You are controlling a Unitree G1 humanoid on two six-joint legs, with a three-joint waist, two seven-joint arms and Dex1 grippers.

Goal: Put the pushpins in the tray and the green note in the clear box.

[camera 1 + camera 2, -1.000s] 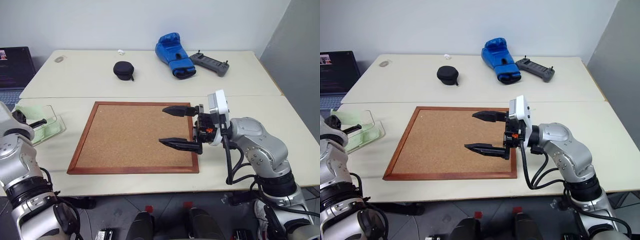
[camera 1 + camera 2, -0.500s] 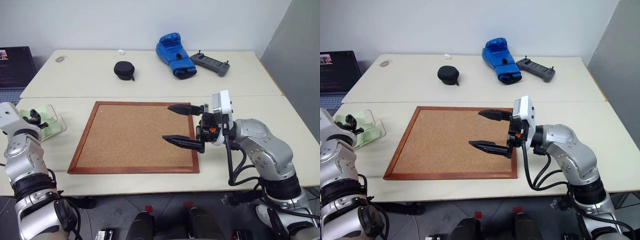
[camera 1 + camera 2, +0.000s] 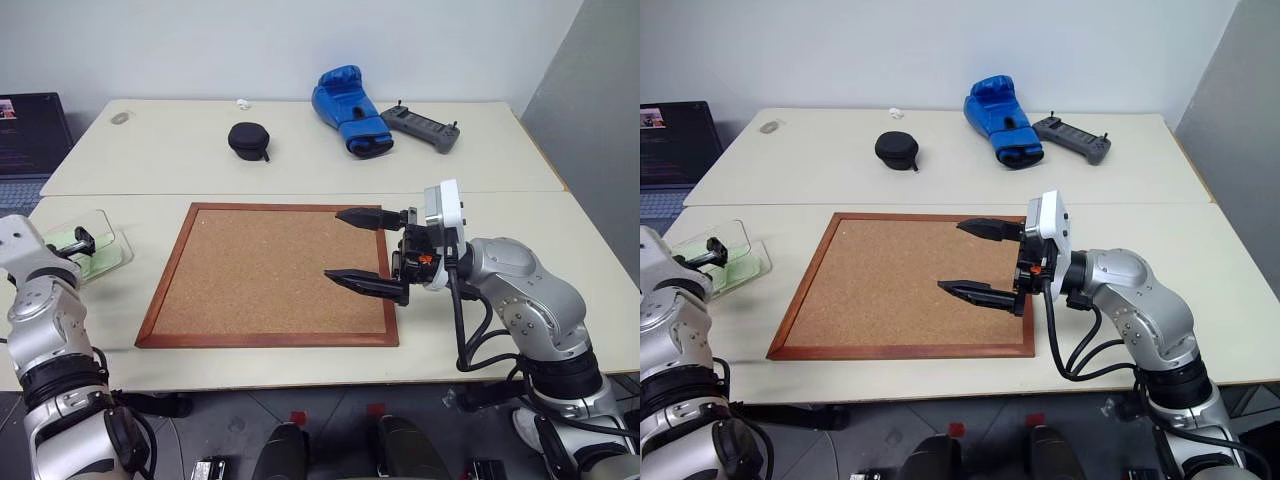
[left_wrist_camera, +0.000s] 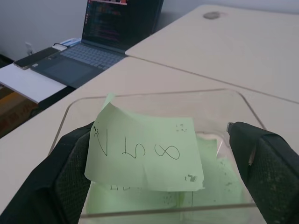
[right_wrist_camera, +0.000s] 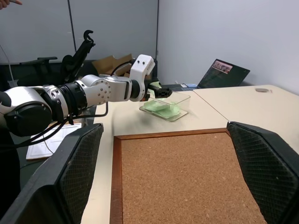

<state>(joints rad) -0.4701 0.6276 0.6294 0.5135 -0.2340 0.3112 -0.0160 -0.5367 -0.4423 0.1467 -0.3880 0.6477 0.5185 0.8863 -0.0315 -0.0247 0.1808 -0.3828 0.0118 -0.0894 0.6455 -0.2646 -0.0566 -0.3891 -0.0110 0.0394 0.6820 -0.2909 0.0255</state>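
Note:
My left gripper (image 4: 161, 127) hangs over the clear box (image 4: 154, 93) at the table's far left, its fingers spread wide open. The green note (image 4: 145, 154), with handwriting on it, stands between them inside the box, one edge against a finger (image 4: 70, 172). More green paper (image 4: 212, 163) lies on the box bottom. From the head, the box (image 3: 118, 250) and left gripper (image 3: 80, 243) sit left of the cork board. My right gripper (image 3: 335, 245) is open and empty above the board's right part. The pushpins and the tray are out of view.
A wood-framed cork board (image 3: 260, 275) fills the near table's middle. On the far table lie a blue boxing glove (image 3: 350, 108), a black controller (image 3: 420, 127) and a round black case (image 3: 246, 139). A laptop (image 4: 112, 28) sits beyond the box.
My left gripper went from shut to wide open over the clear box and sank slightly. The right gripper stayed where it was, open.

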